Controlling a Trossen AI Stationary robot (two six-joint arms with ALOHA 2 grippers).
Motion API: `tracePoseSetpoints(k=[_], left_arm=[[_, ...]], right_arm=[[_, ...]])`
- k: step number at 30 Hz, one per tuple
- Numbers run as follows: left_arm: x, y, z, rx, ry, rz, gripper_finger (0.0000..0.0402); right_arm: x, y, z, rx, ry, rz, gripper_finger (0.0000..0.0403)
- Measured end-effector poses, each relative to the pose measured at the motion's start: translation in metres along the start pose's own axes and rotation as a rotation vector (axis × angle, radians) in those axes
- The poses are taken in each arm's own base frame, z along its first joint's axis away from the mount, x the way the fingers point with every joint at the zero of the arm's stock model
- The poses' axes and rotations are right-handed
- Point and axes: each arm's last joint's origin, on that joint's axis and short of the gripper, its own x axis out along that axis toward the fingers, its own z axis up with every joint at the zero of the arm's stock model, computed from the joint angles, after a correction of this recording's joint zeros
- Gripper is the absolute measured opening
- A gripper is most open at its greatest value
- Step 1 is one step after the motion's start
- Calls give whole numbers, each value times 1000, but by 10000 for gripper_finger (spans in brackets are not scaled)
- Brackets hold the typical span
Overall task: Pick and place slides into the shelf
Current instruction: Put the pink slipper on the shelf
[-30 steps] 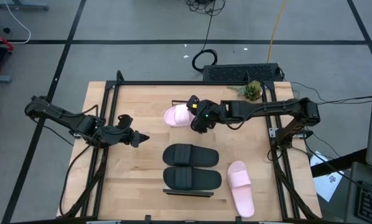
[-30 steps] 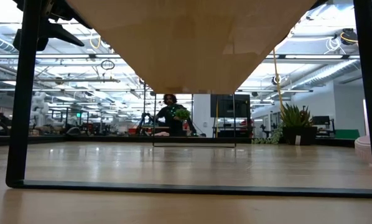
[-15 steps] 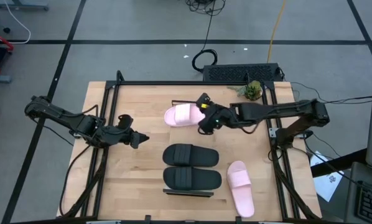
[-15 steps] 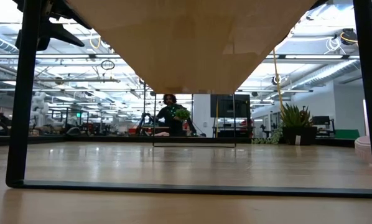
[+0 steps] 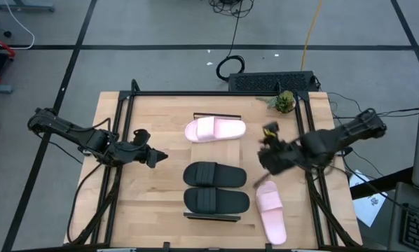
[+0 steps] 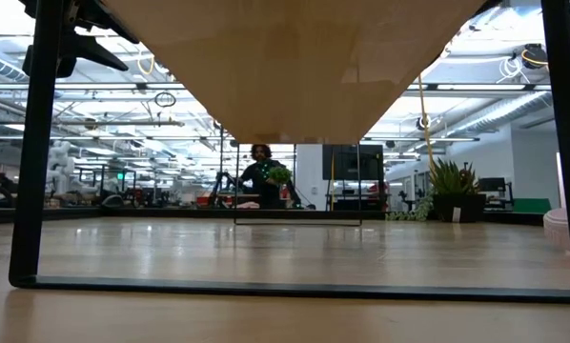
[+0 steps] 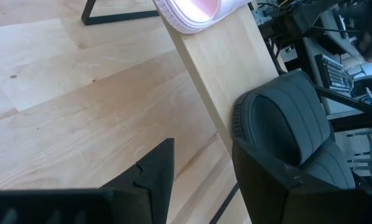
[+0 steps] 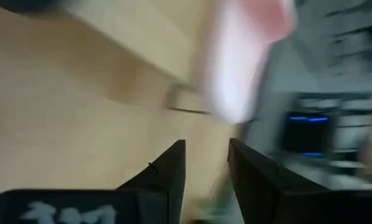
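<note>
The shelf (image 5: 216,152) runs from far to near at the table's middle. On it lie a pink slide (image 5: 215,129) at the far end and two black slides (image 5: 215,175) (image 5: 216,200) nearer. A second pink slide (image 5: 270,210) lies sole-down on the table, right of the shelf's near end. My right gripper (image 5: 263,162) hovers just beyond that slide, open and holding nothing (image 8: 206,162). Left of the shelf, my left gripper (image 5: 159,157) is open and points at it. Its wrist view shows the shelf (image 7: 232,68) and a black slide (image 7: 285,124).
A small potted plant (image 5: 285,101) stands at the table's far right corner. Black frame bars (image 5: 118,140) run along the table's left and right sides. Bare wood (image 5: 146,203) lies left of the shelf. In the low view, a person (image 6: 261,171) stands far off in the room.
My right gripper has drawn away from the pink slide at the shelf's far end. It has swung toward the table's right and near edges, over to the pink slide on the table, rolling as it went. The slide on the shelf stays put.
</note>
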Motion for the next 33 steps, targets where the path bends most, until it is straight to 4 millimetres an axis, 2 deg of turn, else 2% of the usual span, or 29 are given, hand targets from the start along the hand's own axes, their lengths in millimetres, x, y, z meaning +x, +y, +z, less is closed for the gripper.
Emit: tracePoseSetpoints(k=[5, 9, 15, 20, 23, 33], left_arm=[[0, 0, 0, 15, 0, 0, 161], [0, 0, 0, 35, -1, 0, 161], [0, 0, 0, 51, -3, 1, 161], [0, 0, 0, 72, -5, 2, 161], [0, 0, 0, 74, -4, 2, 161], [0, 0, 0, 115, 0, 1, 161]], right_arm=[[-27, 39, 4, 183, -84, 351, 112], [-36, 68, 13, 267, -62, 586, 112], [-30, 113, 32, 289, 66, 805, 112], [-18, 146, 45, 246, 136, 847, 112], [-13, 152, 46, 250, 145, 802, 112], [-10, 152, 46, 419, 199, 748, 123]])
